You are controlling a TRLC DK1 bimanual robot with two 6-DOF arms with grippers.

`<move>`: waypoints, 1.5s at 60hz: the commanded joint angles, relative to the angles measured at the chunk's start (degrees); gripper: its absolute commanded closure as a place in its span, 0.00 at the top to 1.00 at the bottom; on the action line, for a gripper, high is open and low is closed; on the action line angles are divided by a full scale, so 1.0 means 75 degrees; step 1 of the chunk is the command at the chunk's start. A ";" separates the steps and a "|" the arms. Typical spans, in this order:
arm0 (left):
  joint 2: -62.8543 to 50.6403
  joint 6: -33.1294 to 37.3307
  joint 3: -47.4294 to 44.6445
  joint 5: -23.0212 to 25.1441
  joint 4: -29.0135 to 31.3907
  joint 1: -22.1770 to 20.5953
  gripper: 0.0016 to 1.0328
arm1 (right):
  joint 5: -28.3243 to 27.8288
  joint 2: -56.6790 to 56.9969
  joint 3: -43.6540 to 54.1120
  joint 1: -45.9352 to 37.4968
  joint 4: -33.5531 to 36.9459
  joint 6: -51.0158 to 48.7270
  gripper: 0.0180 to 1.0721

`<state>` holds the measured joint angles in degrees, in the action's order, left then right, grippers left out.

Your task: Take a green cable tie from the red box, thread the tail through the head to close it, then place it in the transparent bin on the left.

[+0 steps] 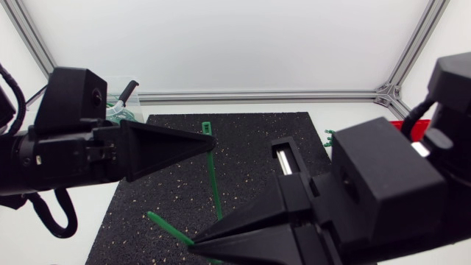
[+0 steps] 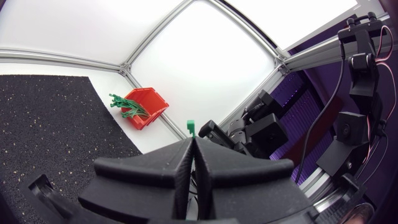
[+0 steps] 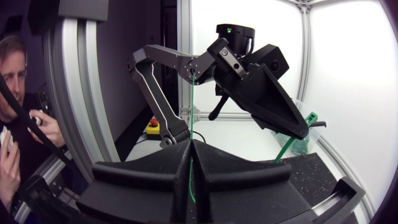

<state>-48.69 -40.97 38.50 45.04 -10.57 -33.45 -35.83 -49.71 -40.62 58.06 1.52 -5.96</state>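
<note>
Threading setup: green cable tie gripped twice.
Head end: left pincer clenched; tail: right pincer clenched (presumably to aim tail into head).

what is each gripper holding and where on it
One green cable tie: the left gripper pinches it just below the head, and the right gripper grips it toward the tail end.

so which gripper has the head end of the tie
The left gripper: the cable tie's square head pokes out past its shut fingertips. The right gripper pinches only the thin strap.
</note>
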 commanded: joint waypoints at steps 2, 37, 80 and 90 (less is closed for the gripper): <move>0.0081 -0.0209 -0.0141 0.0030 -0.0150 0.0007 0.04 | -0.0331 0.0136 -0.0267 -0.0218 -0.0074 0.1521 0.05; 0.0257 -0.0537 -0.0176 0.0030 -0.0443 0.0089 0.04 | -0.2019 -0.0872 -0.2072 -0.1789 0.0958 0.6841 0.05; -0.0024 -0.0537 -0.0399 0.0007 -0.1005 0.0347 0.04 | -0.2968 -0.1657 -0.2728 -0.2585 0.1344 1.0650 0.06; -0.0048 -0.0455 -0.0481 -0.0192 -0.1157 0.0300 0.04 | -0.2980 -0.1598 -0.2752 -0.2597 0.1497 1.1107 0.06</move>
<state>-48.45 -43.55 36.38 44.03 -18.09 -31.14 -57.69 -61.63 -60.34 38.87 11.88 73.65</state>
